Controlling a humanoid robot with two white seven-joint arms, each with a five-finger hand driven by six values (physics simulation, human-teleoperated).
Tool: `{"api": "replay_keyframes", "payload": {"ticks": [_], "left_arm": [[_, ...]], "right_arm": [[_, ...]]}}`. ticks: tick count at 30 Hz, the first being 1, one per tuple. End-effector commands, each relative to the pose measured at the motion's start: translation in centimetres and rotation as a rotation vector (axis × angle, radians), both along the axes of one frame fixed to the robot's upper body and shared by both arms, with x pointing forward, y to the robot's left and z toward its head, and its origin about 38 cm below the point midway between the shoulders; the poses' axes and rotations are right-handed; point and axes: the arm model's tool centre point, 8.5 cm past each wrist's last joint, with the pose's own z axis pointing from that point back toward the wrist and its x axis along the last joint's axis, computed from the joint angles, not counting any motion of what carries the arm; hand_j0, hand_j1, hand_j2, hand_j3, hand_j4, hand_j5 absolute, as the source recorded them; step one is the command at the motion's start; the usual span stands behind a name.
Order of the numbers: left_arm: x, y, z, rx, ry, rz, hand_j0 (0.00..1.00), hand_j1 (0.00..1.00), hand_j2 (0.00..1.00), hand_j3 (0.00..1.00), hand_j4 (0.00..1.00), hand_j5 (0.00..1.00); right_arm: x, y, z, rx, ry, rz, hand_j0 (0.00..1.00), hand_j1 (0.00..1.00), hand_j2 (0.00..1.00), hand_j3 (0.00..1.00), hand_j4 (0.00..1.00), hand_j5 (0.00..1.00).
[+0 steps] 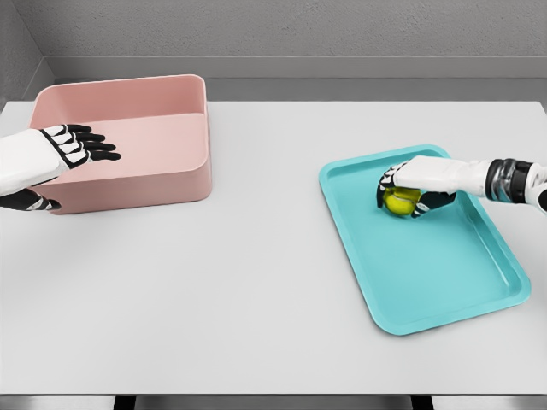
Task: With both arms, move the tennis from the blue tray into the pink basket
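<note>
One white table (256, 282) under grey walls (299, 34).

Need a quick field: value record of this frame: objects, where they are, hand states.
surface: white table
tennis ball: in blue tray, upper part
pink basket: table's far left, nothing visible inside
right hand: curled around the ball from above
left hand: fingers spread, over the basket's left side, holding nothing
task status: ball not yet out of tray

We see a white desk (256, 282) carrying two things directly: a pink basket (162, 179) at its far left and a blue tray (427, 290) on its right side, well apart.
</note>
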Motion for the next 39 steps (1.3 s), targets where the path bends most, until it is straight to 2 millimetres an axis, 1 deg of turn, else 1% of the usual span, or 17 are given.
{"api": "replay_keyframes", "payload": {"ticks": [1, 6, 9, 10, 14, 16, 17, 18, 20, 25, 27, 28, 31, 34, 35, 38, 39], "left_arm": [[0.0, 0.1, 0.1, -0.005, 0.001, 0.002, 1.0, 1.0, 1.0, 1.0, 1.0, 1.0], [0.0, 0.0, 0.2, -0.005, -0.003, 0.001, 1.0, 1.0, 1.0, 1.0, 1.0, 1.0], [0.0, -0.1, 0.2, -0.005, -0.003, -0.002, 1.0, 1.0, 1.0, 1.0, 1.0, 1.0], [0.0, -0.1, 0.2, -0.005, -0.003, -0.002, 1.0, 1.0, 1.0, 1.0, 1.0, 1.0], [-0.1, -0.1, 0.3, -0.003, -0.004, -0.003, 1.0, 1.0, 1.0, 1.0, 1.0, 1.0], [-0.1, -0.1, 0.3, -0.003, -0.004, -0.004, 1.0, 1.0, 1.0, 1.0, 1.0, 1.0], [-0.1, -0.1, 0.3, -0.003, -0.004, -0.004, 1.0, 1.0, 1.0, 1.0, 1.0, 1.0], [-0.1, -0.1, 0.3, -0.003, -0.004, -0.004, 1.0, 1.0, 1.0, 1.0, 1.0, 1.0], [-0.1, -0.1, 0.3, -0.003, -0.004, -0.004, 1.0, 1.0, 1.0, 1.0, 1.0, 1.0], [-0.1, -0.1, 0.2, -0.003, -0.003, -0.005, 1.0, 1.0, 1.0, 1.0, 1.0, 1.0], [-0.1, -0.2, 0.2, -0.003, -0.003, -0.006, 1.0, 1.0, 1.0, 1.0, 1.0, 1.0], [-0.1, -0.2, 0.2, -0.003, -0.003, -0.006, 1.0, 1.0, 1.0, 1.0, 1.0, 1.0], [-0.1, -0.2, 0.2, -0.003, -0.002, -0.006, 1.0, 1.0, 1.0, 1.0, 1.0, 1.0], [-0.2, -0.5, 0.2, -0.005, -0.003, -0.016, 1.0, 1.0, 1.0, 1.0, 1.0, 1.0], [-0.2, -0.6, 0.2, -0.007, -0.003, -0.018, 1.0, 1.0, 1.0, 1.0, 1.0, 1.0], [-0.3, -0.8, 0.1, -0.006, -0.003, -0.025, 1.0, 1.0, 1.0, 1.0, 1.0, 1.0], [-0.3, -0.8, 0.1, -0.006, -0.001, -0.025, 1.0, 1.0, 1.0, 1.0, 1.0, 1.0]], "right_arm": [[0.0, 0.0, 0.2, 0.009, -0.001, -0.002, 0.49, 0.49, 0.49, 0.49, 0.49, 0.49], [0.1, 0.1, 0.7, 0.011, -0.014, 0.003, 0.47, 0.47, 0.47, 0.47, 0.47, 0.47], [-0.1, 1.0, 1.6, 0.015, -0.039, 0.034, 0.47, 0.47, 0.47, 0.47, 0.47, 0.47], [-0.1, 1.0, 1.7, 0.016, -0.042, 0.035, 0.47, 0.47, 0.47, 0.47, 0.47, 0.47], [-0.5, 2.1, 4.0, 0.022, -0.101, 0.084, 0.46, 0.46, 0.46, 0.46, 0.46, 0.46], [-0.9, 2.9, 4.5, 0.025, -0.12, 0.111, 0.46, 0.46, 0.46, 0.46, 0.46, 0.46], [-0.9, 3.1, 4.7, 0.024, -0.127, 0.118, 0.46, 0.46, 0.46, 0.46, 0.46, 0.46], [-0.9, 2.8, 5.1, 0.027, -0.137, 0.111, 0.46, 0.46, 0.46, 0.46, 0.46, 0.46], [-1.0, 3.3, 5.8, 0.035, -0.156, 0.125, 0.46, 0.46, 0.46, 0.46, 0.46, 0.46], [-2.1, 5.4, 7.4, 0.048, -0.206, 0.201, 0.46, 0.46, 0.46, 0.46, 0.46, 0.46], [-2.3, 6.0, 7.4, 0.057, -0.208, 0.214, 0.46, 0.46, 0.46, 0.46, 0.46, 0.46], [-2.9, 6.8, 7.9, 0.059, -0.226, 0.245, 0.46, 0.46, 0.46, 0.46, 0.46, 0.46], [-3.9, 8.5, 8.6, 0.066, -0.253, 0.304, 0.46, 0.46, 0.46, 0.46, 0.46, 0.46], [-4.4, 9.7, 8.7, 0.076, -0.261, 0.338, 0.46, 0.46, 0.46, 0.46, 0.46, 0.46], [-5.0, 10.5, 8.8, 0.08, -0.268, 0.367, 0.46, 0.46, 0.46, 0.46, 0.46, 0.46], [-5.6, 12.2, 7.8, 0.078, -0.252, 0.414, 0.45, 0.45, 0.45, 0.45, 0.45, 0.45], [-5.9, 13.3, 7.7, 0.083, -0.259, 0.435, 0.45, 0.45, 0.45, 0.45, 0.45, 0.45]]}}
